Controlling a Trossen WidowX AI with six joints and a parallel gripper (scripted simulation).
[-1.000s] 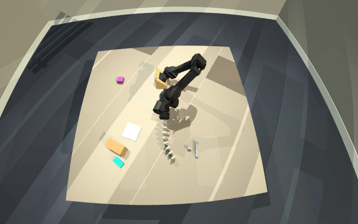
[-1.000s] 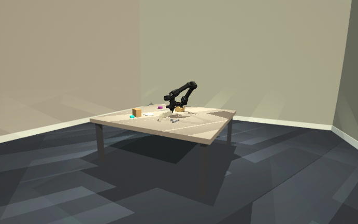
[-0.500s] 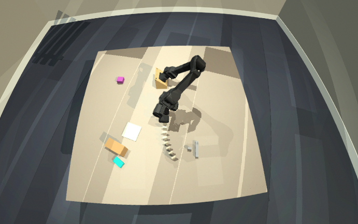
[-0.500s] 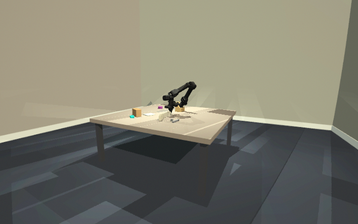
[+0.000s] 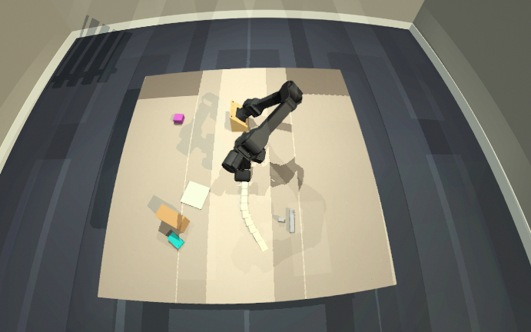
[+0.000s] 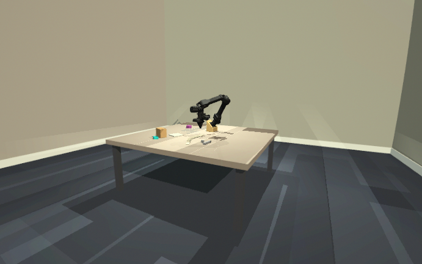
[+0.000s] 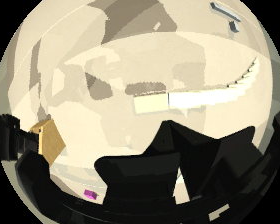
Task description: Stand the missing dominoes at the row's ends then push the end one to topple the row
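Observation:
The cream dominoes (image 5: 251, 220) (image 6: 193, 139) (image 7: 191, 100) lie toppled in a curved chain on the table (image 5: 341, 247) (image 6: 238, 154), each leaning or lying flat on the one after it. None stands upright that I can see. My gripper (image 5: 242, 175) (image 6: 200, 124) (image 7: 165, 124) is shut and empty. It hangs just above the table at the far end of the chain, close to the first fallen domino (image 5: 244, 190) (image 7: 151, 104).
An orange wedge (image 5: 238, 117) (image 6: 211, 126) (image 7: 51, 141) stands by the arm's base. A magenta cube (image 5: 178, 118) (image 6: 189, 126), a white flat tile (image 5: 195, 194) (image 6: 175, 134), an orange box (image 5: 172, 218) (image 6: 161, 132) and a cyan block (image 5: 175, 240) lie left; grey bars (image 5: 291, 220) (image 6: 205, 142) (image 7: 227, 16) lie right.

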